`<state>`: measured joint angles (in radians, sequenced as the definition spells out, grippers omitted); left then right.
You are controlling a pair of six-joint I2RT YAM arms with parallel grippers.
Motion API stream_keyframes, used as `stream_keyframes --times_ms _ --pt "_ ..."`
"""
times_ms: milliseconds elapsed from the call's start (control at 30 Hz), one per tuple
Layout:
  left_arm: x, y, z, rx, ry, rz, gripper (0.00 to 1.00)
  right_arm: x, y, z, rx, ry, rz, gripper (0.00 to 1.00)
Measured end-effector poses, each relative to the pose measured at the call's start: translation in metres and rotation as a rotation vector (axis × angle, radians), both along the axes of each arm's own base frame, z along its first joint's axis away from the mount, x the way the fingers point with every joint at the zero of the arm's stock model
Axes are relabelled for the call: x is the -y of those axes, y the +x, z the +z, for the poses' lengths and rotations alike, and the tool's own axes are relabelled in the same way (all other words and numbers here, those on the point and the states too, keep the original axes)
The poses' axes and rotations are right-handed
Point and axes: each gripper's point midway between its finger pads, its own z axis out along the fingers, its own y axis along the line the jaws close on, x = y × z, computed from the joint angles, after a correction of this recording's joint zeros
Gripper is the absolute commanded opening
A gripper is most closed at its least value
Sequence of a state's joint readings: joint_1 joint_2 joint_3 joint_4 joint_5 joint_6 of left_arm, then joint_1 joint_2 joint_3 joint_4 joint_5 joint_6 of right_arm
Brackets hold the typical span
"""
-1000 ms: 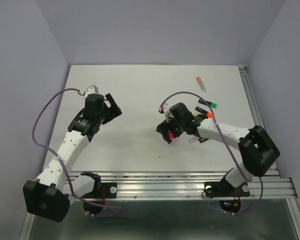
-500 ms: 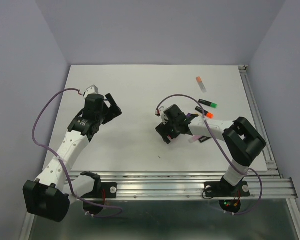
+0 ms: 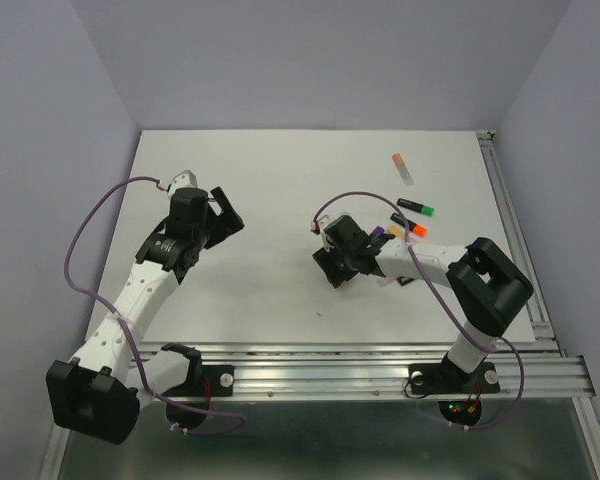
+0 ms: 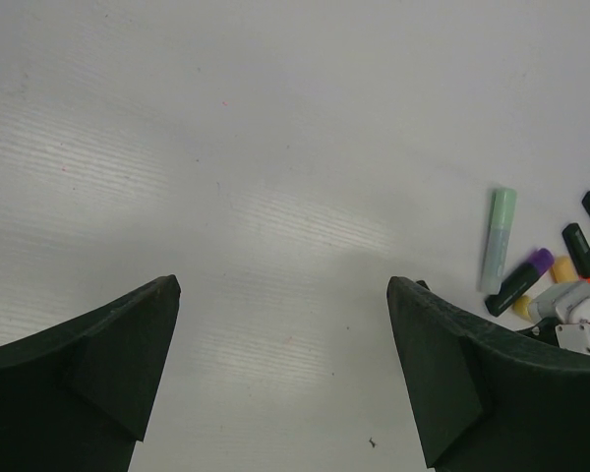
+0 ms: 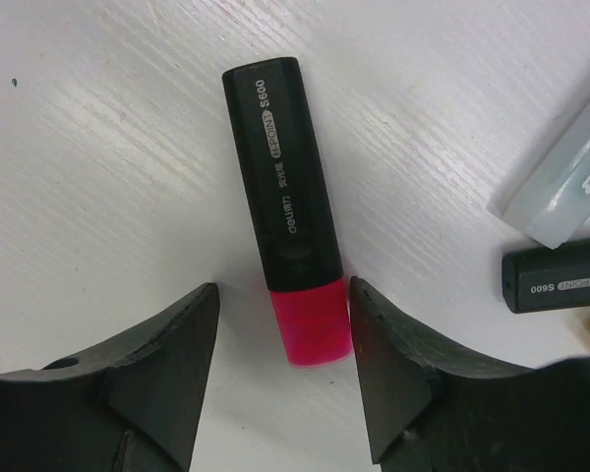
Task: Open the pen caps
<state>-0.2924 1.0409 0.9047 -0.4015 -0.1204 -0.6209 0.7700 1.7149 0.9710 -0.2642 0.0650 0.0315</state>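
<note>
**Right gripper** (image 5: 283, 320), wrist view. The two black fingers stand partly apart, astride the capped end of a short, chunky black-barrelled highlighter pen (image 5: 280, 177) printed with white lettering. The pen's stubby pink plastic cap (image 5: 312, 323) lies between the fingers, seated on the barrel. The finger on the right of this view (image 5: 393, 374) meets, or all but meets, the cap's edge. A strip of bare surface separates the cap from the other finger (image 5: 157, 374), so nothing is clamped. The barrel lies flat on the white ribbed table (image 5: 98, 147) and points away from the wrist. To the right in this view are the end of a pale translucent pen barrel (image 5: 560, 182) and the end of a second black barrel (image 5: 560, 280).

**Top view.** The right gripper (image 3: 335, 268) sits low over the table, right of centre, and hides the pink-capped pen. Farther back and to the right lie:
- a black pen with a purple end (image 3: 379, 234);
- a black pen with an orange end (image 3: 412, 230);
- a black pen with a green end (image 3: 417, 208);
- farthest of all, a clear pen with an orange end (image 3: 404, 168).

**Left gripper** (image 3: 230, 212). It is on the left half of the table, well apart from the pens. Its fingers (image 4: 98, 383) are spread wide with only bare table between them, and it holds nothing. Its wrist view shows the pen cluster off to the right, among them a pale green translucent pen (image 4: 499, 236).
</note>
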Motion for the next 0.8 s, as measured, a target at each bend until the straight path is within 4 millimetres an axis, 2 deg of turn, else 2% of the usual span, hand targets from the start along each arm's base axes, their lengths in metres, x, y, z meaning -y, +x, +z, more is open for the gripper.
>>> stream_keyframes --times_ms 100,167,233,333,433,533,633,733,800 --pt "0.001 0.0 0.0 0.0 -0.004 -0.006 0.99 0.002 -0.001 0.0 0.004 -0.001 -0.027 0.58" --pt "0.002 0.0 0.0 0.0 -0.004 -0.009 0.99 0.001 -0.002 0.0 0.004 0.001 -0.039 0.53" --pt "0.002 -0.001 0.0 0.0 -0.005 -0.011 0.99 0.001 -0.003 0.001 0.001 0.002 -0.05 0.48" --pt "0.002 -0.001 0.001 0.003 -0.006 -0.012 0.99 0.001 -0.007 0.001 -0.011 0.005 -0.061 0.33" --pt "0.002 -0.001 0.003 0.009 -0.005 -0.015 0.99 0.001 -0.01 0.001 -0.018 0.007 -0.066 0.26" --pt "0.003 -0.002 0.004 0.012 -0.007 -0.027 0.99 0.003 -0.013 0.001 -0.027 0.006 -0.076 0.21" --pt "0.008 -0.004 0.006 0.014 -0.023 -0.05 0.99 0.007 -0.018 0.002 -0.039 -0.002 -0.079 0.21" --pt "0.019 -0.006 0.012 0.035 -0.067 -0.101 0.99 0.013 -0.025 0.005 -0.045 0.003 -0.08 0.18" --pt "0.03 -0.011 0.014 0.053 -0.108 -0.154 0.99 0.014 -0.028 0.014 -0.033 0.034 -0.089 0.18"
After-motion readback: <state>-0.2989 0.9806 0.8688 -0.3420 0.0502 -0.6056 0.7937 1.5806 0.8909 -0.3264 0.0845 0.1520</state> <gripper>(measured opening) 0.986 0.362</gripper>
